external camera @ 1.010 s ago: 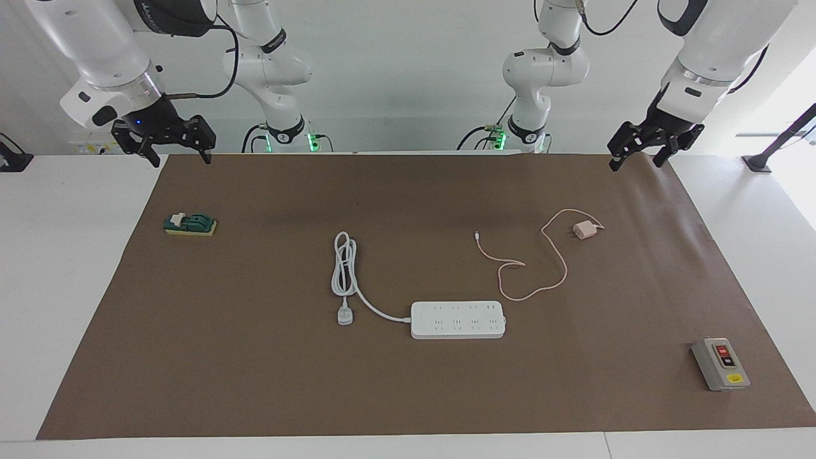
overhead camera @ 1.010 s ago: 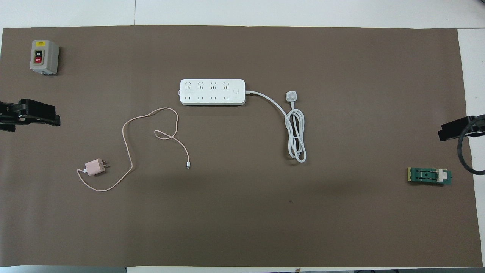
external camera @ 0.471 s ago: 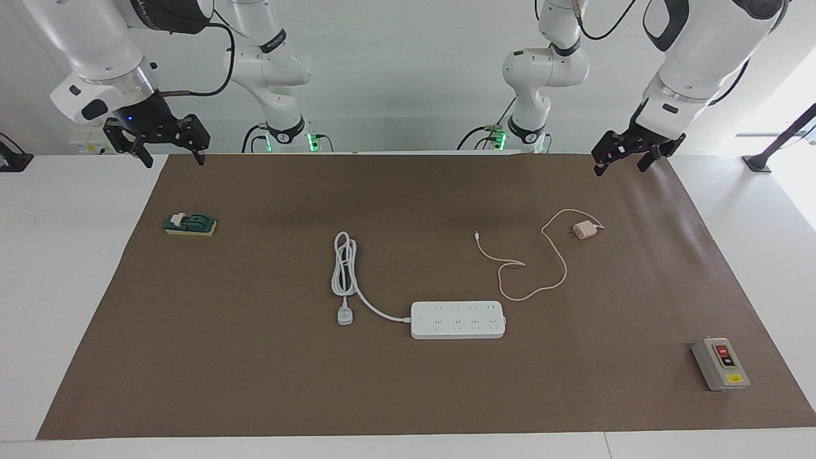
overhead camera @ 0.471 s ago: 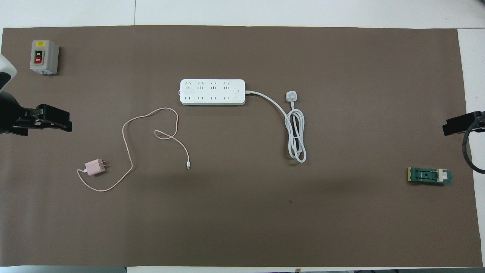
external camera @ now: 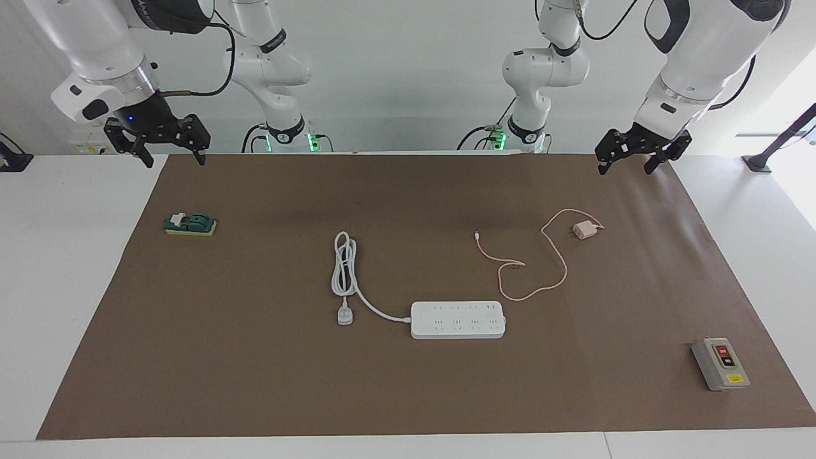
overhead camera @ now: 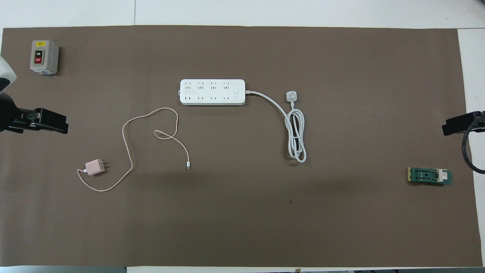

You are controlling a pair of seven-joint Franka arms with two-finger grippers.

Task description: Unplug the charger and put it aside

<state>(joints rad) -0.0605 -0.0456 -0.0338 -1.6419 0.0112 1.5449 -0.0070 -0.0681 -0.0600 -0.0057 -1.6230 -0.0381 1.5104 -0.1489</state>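
Charger lies flat on the mat, prongs bare, well apart from the power strip and nearer to the robots than it, toward the left arm's end. Its cable trails loose between them. No socket holds it, so unplugging appears done and placement complete. Left gripper hangs over the mat's edge, jaws open, empty. Right gripper waits likewise, open and empty.

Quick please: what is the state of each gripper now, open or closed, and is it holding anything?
Left gripper: open, holds nothing, up over the mat's edge.
Right gripper: open, holds nothing, up over the mat's edge.
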